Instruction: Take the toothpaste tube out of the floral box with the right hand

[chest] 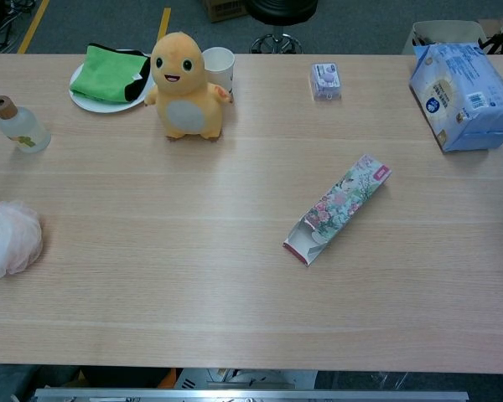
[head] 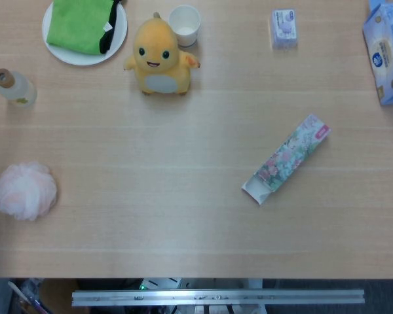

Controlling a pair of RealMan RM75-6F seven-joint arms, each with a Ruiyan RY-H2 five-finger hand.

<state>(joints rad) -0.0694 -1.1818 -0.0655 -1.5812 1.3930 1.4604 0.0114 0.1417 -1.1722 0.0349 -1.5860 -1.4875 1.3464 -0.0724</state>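
Note:
The floral box [head: 287, 159] lies flat on the table right of centre, slanting from lower left to upper right; the chest view shows the same floral box [chest: 338, 207]. Its lower-left end stands open with a flap folded out. The toothpaste tube is hidden inside the box. Neither hand appears in either view.
An orange plush toy [head: 158, 57], a white paper cup [head: 185, 25] and a plate with a green cloth [head: 84, 25] stand at the back left. A small bottle [head: 13, 87] and a pink bath puff [head: 25, 190] lie at the left. A small purple packet [head: 283, 28] and a blue tissue pack [head: 386, 52] sit at the back right.

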